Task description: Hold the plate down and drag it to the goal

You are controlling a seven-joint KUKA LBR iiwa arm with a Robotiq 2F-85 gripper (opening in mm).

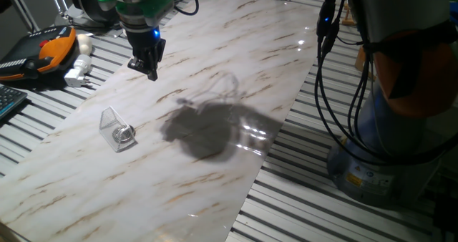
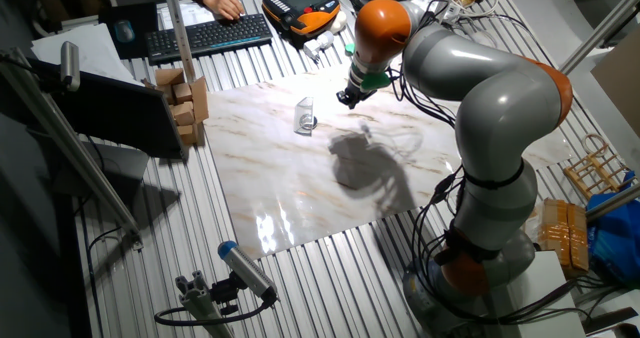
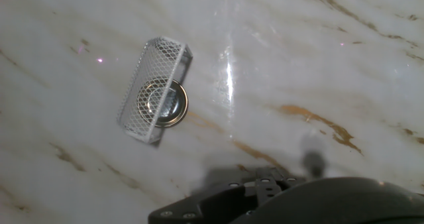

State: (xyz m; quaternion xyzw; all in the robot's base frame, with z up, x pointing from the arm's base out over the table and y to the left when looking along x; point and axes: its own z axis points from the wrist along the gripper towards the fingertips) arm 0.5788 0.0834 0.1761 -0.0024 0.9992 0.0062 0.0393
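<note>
Progress looks close to complete, judged from how things lie now. Furthest left in one fixed view sits the goal (image 1: 114,127), a small clear wedge on the marble table (image 1: 215,177), and the plate (image 1: 126,134) rests at its open mouth, touching it and partly under its sloped cover; in the hand view the plate (image 3: 162,103) shows through the meshed-looking top of the goal (image 3: 154,89), most of the disc inside the outline and only its right edge peeking out; so the drag itself appears done, or all but done.

Moving right, the gripper (image 1: 147,69) hangs above the table, well apart from both plate and goal and touching neither; nothing is between its fingers; they look drawn together at the tip in one fixed view, though the angle is poor and I cannot tell for certain whether they are fully closed; the other fixed view shows the gripper (image 2: 346,99) just as small and settles nothing.

Further right lies only the arm's dark shadow on bare marble.

What is left, as I judge it, is little: perhaps a check that the disc sits fully within the wedge; otherwise the arm only needs to clear away.
</note>
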